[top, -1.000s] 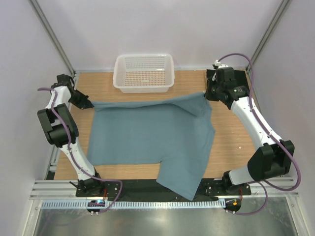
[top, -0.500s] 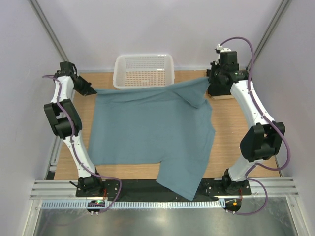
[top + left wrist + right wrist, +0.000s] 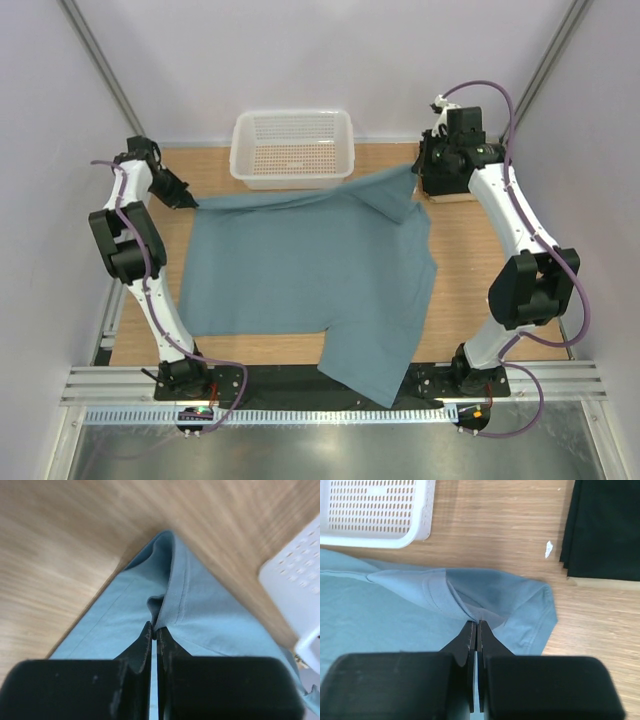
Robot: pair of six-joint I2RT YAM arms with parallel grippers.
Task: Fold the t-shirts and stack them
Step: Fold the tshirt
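A large teal-blue t-shirt (image 3: 300,270) lies spread on the wooden table, and its near part hangs over the front edge. At the far left, my left gripper (image 3: 186,199) (image 3: 155,628) is shut on the shirt's far-left corner (image 3: 167,575), which is bunched into a fold. My right gripper (image 3: 419,180) (image 3: 476,624) is shut on the far-right corner, with a sleeve (image 3: 530,610) draped beside it. A black t-shirt (image 3: 605,525) lies folded on the table to the right, just beyond that sleeve. In the top view the right arm mostly hides it.
A white mesh basket (image 3: 292,148) (image 3: 375,510) stands at the back centre, and the shirt's far edge reaches its front wall. A small white scrap (image 3: 548,548) lies on the wood near the black shirt. Grey walls close in both sides.
Both grippers carried the shirt's far corners away toward the basket, drawing the far edge taut. The left one then came back slightly. Both stayed shut on the cloth.
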